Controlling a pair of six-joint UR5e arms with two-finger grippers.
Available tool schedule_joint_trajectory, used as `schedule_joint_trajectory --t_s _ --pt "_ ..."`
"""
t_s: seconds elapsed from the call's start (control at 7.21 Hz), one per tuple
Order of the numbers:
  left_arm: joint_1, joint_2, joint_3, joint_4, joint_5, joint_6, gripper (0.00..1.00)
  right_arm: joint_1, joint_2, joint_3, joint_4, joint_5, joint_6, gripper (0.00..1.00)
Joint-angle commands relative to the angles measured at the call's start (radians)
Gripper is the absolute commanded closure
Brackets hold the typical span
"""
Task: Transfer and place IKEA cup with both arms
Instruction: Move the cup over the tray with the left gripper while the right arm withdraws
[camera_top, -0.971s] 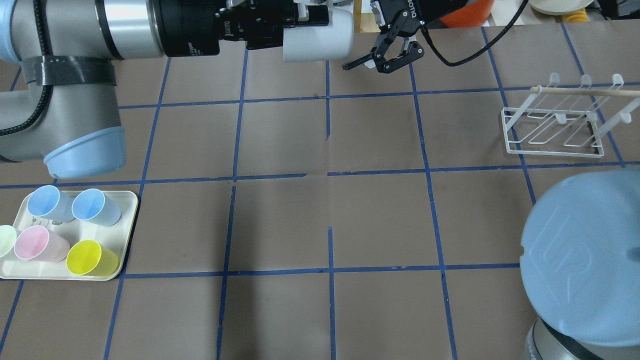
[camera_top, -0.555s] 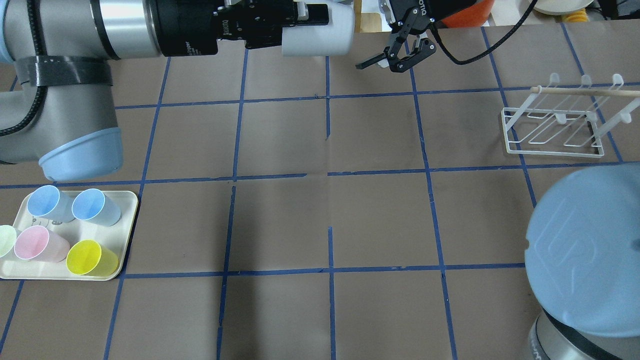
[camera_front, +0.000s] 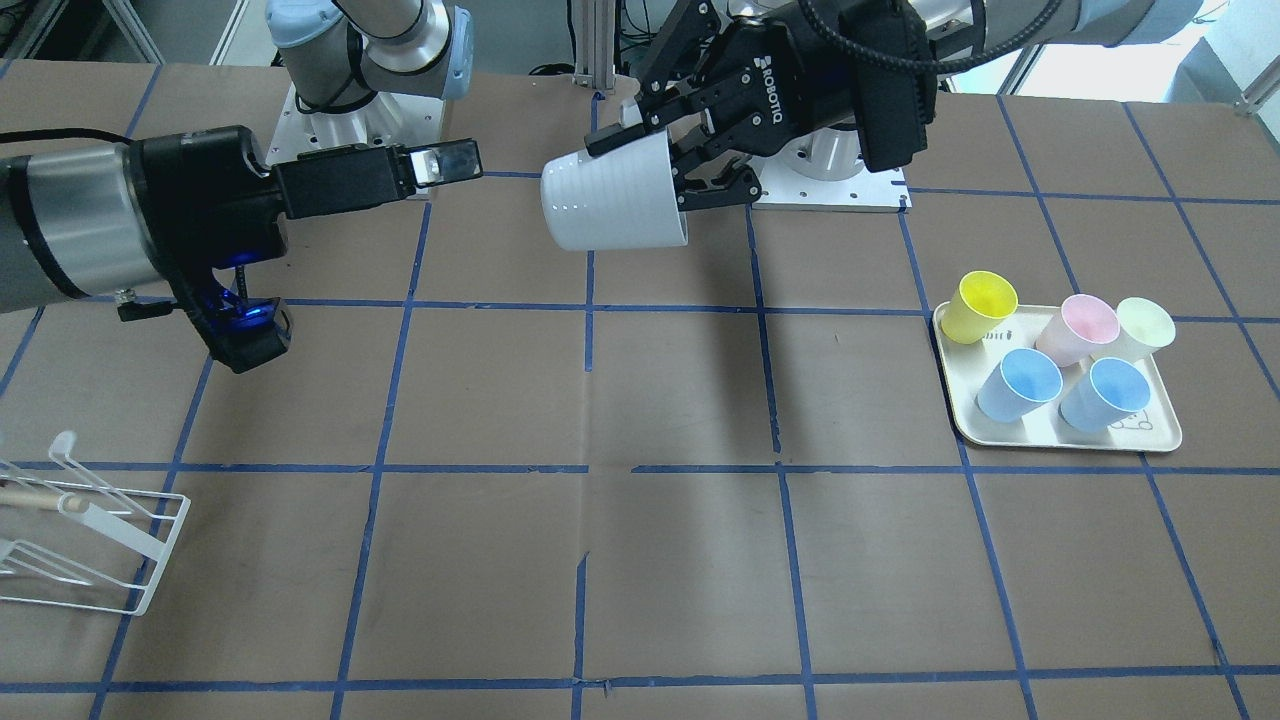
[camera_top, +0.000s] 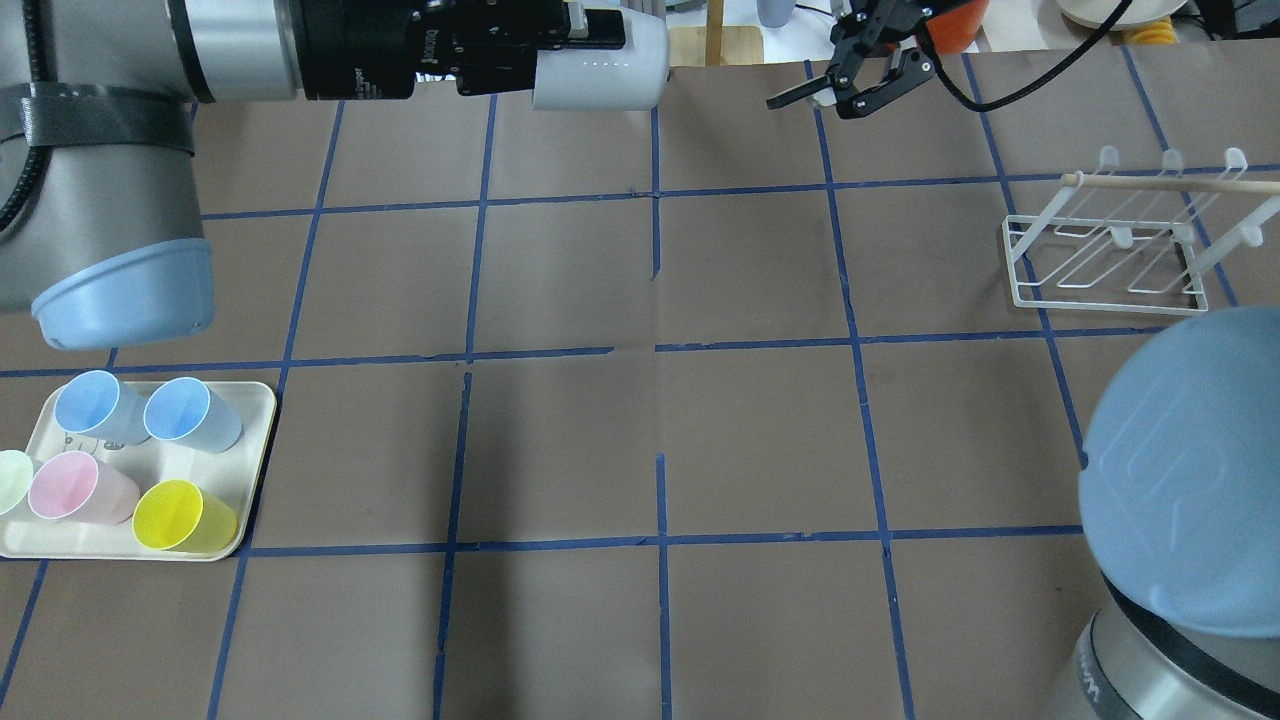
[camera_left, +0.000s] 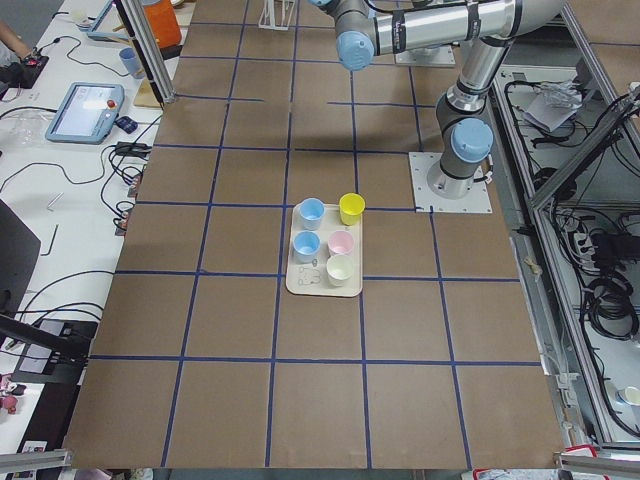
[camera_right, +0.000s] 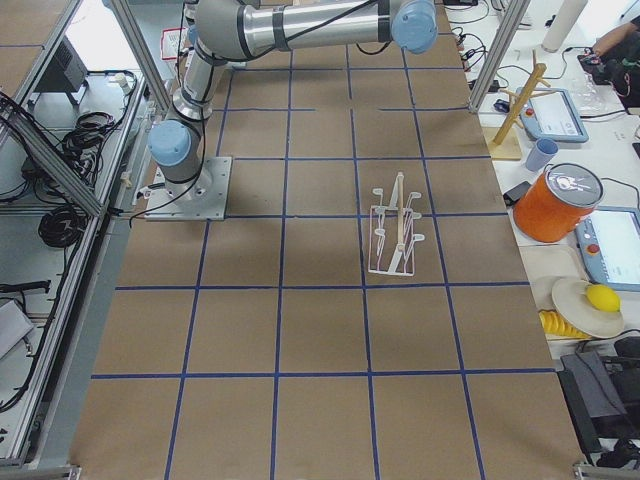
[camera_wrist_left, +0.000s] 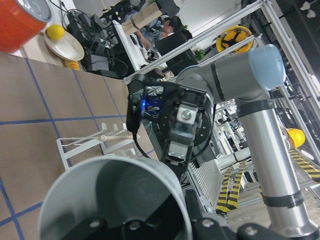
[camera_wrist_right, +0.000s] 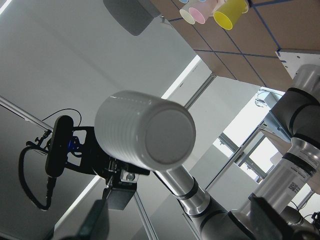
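Note:
The IKEA cup (camera_top: 600, 72), pale grey-white and ribbed, lies on its side in the air over the table's far edge. My left gripper (camera_top: 585, 45) is shut on its rim, one finger inside it. In the front view the cup (camera_front: 615, 200) points its base at my right gripper (camera_front: 445, 162), with a gap between them. In the overhead view my right gripper (camera_top: 835, 92) is open and empty, to the right of the cup. The right wrist view shows the cup's base (camera_wrist_right: 167, 135). The left wrist view looks over the cup's rim (camera_wrist_left: 115, 172) at the right gripper (camera_wrist_left: 180, 125).
A cream tray (camera_top: 255, 400) at the near left holds two light-blue cups, a pink, a yellow and a pale green one; it also shows in the front view (camera_front: 1160, 440). A white wire rack (camera_top: 1100, 250) stands at the right. My right arm's blue joint cap (camera_top: 1180, 470) fills the near right.
My left arm has drawn the cup a little left and farther back. My right gripper, still open, has moved right and back, so the gap between it and the cup has widened.

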Motion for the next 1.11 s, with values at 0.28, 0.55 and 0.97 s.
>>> schedule_joint_trajectory --t_s 0.28,0.55,0.97 --pt "0.002 0.022 0.079 -0.327 0.668 0.153 1.00 -0.070 -0.009 0.002 -0.158 -0.125 0.075 0.08" --pt "0.016 0.010 0.162 -0.556 1.014 0.302 0.96 -0.056 -0.028 -0.004 -0.612 -0.427 0.468 0.04" --pt "0.202 0.036 0.124 -0.658 1.231 0.714 1.00 -0.039 -0.080 0.008 -0.828 -0.849 0.601 0.00"
